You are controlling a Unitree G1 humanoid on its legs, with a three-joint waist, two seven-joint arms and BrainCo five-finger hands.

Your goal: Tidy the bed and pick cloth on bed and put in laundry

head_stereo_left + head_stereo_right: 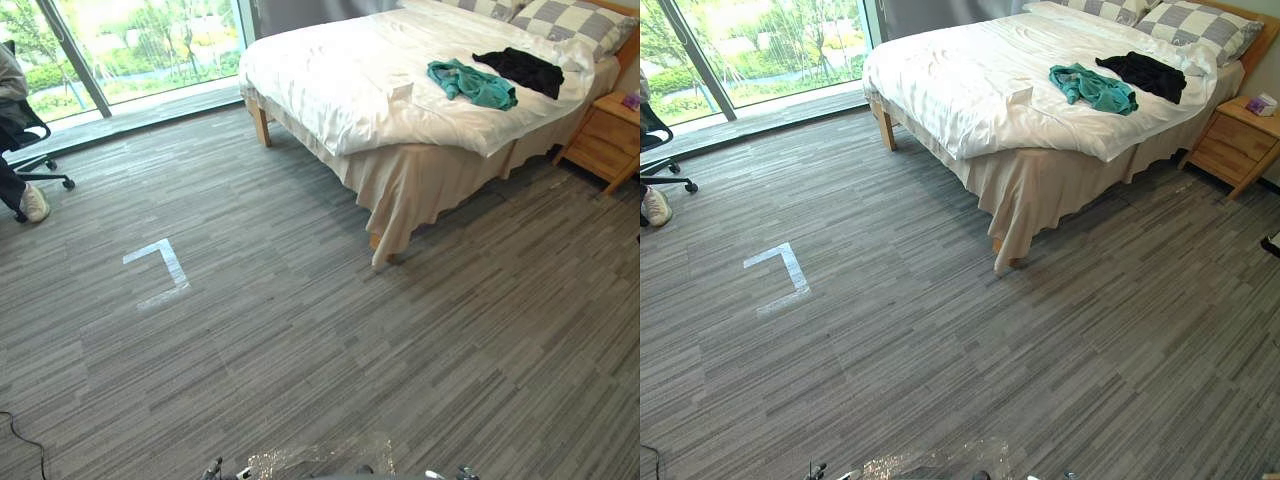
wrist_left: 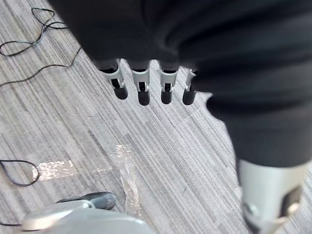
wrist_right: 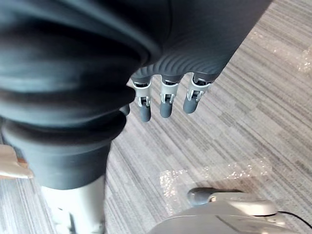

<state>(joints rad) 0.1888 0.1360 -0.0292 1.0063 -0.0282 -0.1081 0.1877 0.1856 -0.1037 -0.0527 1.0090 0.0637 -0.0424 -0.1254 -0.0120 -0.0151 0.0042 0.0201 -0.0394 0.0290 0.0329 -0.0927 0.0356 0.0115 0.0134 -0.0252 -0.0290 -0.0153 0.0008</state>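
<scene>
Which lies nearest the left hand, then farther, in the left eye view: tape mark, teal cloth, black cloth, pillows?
From the left hand:
1. Tape mark, floor, left.
2. Teal cloth, on bed.
3. Black cloth, just beyond.
4. Pillows, bed's head.

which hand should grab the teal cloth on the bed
Right, probably: the teal cloth lies on the bed off to the robot's right. Both the left hand and right hand hang open over the floor.

White bed (image 1: 330, 80): teal cloth (image 1: 472, 84), black cloth (image 1: 522, 70), pillows (image 1: 575, 22)
</scene>
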